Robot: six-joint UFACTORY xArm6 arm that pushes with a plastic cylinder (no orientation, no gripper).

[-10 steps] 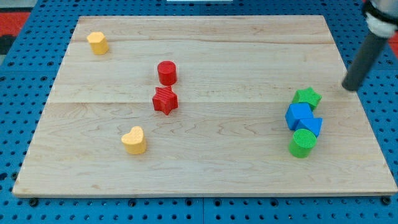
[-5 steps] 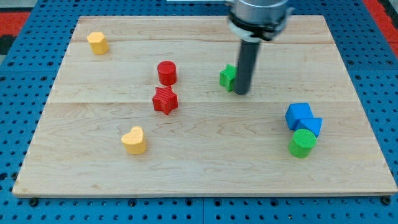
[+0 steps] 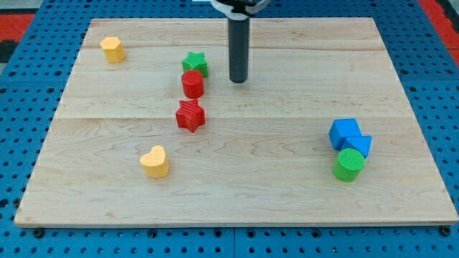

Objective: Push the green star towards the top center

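The green star (image 3: 195,62) lies on the wooden board (image 3: 287,179), left of centre in the upper part, touching the top of the red cylinder (image 3: 192,84). My tip (image 3: 238,79) stands on the board a short way to the star's right, apart from it. The dark rod rises from the tip to the view's top edge.
A red star (image 3: 190,115) lies below the red cylinder. A yellow block (image 3: 112,49) sits at the top left and a yellow heart (image 3: 155,161) at the lower left. Two blue blocks (image 3: 349,136) and a green cylinder (image 3: 348,164) cluster at the right.
The green star has been pushed from the right-hand cluster leftward and upward across the board to beside the red cylinder. My tip moved with it and now stands to its right.
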